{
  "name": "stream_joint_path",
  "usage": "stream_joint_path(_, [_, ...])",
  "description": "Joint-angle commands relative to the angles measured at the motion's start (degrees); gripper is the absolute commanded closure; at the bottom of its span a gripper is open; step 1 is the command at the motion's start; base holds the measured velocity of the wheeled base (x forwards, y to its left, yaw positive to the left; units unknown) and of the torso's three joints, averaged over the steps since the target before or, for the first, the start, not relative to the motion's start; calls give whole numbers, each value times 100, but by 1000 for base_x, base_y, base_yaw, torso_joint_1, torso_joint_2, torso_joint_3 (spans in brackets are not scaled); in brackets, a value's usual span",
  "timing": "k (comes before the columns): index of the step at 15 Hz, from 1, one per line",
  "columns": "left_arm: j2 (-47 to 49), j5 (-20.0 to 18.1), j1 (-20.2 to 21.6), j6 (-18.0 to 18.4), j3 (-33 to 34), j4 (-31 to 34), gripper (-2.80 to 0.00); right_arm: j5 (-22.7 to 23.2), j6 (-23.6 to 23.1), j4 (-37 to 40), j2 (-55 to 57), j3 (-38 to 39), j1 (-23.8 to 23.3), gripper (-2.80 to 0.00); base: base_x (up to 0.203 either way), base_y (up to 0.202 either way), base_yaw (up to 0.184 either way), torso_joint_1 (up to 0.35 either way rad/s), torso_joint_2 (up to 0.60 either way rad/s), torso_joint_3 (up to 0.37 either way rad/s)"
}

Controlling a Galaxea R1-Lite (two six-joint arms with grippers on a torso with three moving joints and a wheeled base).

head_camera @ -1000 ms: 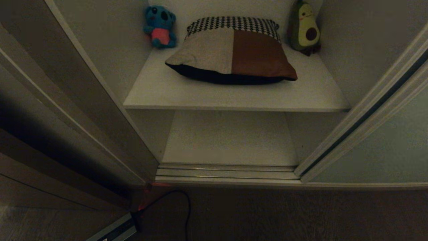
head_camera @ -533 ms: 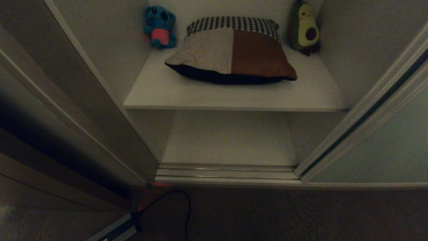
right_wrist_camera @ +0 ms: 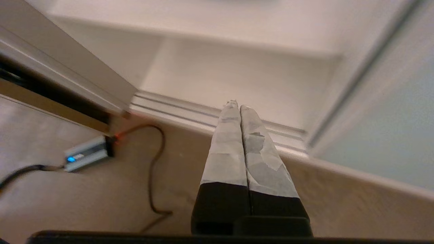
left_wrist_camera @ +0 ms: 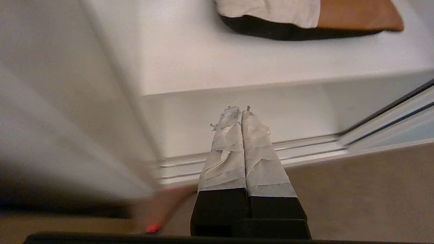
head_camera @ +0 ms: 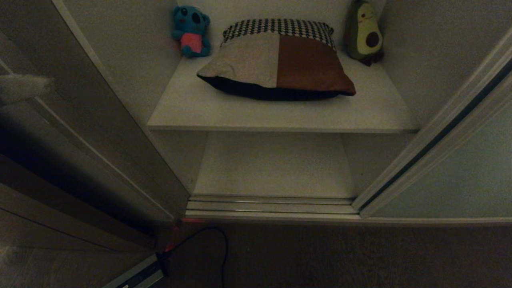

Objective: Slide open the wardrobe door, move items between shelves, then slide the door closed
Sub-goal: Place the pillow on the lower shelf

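Head view: a single cushion in the middle of the upper shelf; left gripper [left_wrist_camera: 241,110] and right gripper [right_wrist_camera: 236,104] closed, empty.

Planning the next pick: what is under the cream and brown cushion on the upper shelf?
Under the cream and brown panels lies a black layer, on the upper shelf. Houndstooth fabric shows behind it. They are one cushion.
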Motion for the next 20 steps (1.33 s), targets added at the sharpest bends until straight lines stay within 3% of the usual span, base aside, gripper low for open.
stream_joint_path(1, [1155,93,-326,-250,-652,53,0,3,41,-88,604,-210,237,0,0,0,0,0,0,0])
stream_joint_path(3, [1722,369,-715,-476,-1110,94,0,-43,72,-217,952,-391,533,0,0,0,0,0,0,0])
stream_joint_path(6, [2496,1074,-1280,-688,-1482,51,0,-370,281,-663,1576,-540,888,0,0,0,0,0,0,0])
stream_joint_path(10, [3442,1673,-1684,-1273,-2226,-32,0,-1142,681,-1509,2491,-596,1397,0,0,0,0,0,0,0])
stream_joint_path(14, [3972,1982,-1855,-1516,-2677,-253,0,-1249,1111,-2002,3263,-889,1429,0,0,0,0,0,0,0])
stream_joint_path(15, [4058,2118,-1858,-1511,-2724,-262,-280,-1241,1158,-2090,3382,-923,1405,-280,0,0,0,0,0,0])
stream_joint_path(20, [4292,2193,-1873,-2035,-2823,-647,-280,-965,1654,-2273,3532,-1111,1238,-280,0,0,0,0,0,0])
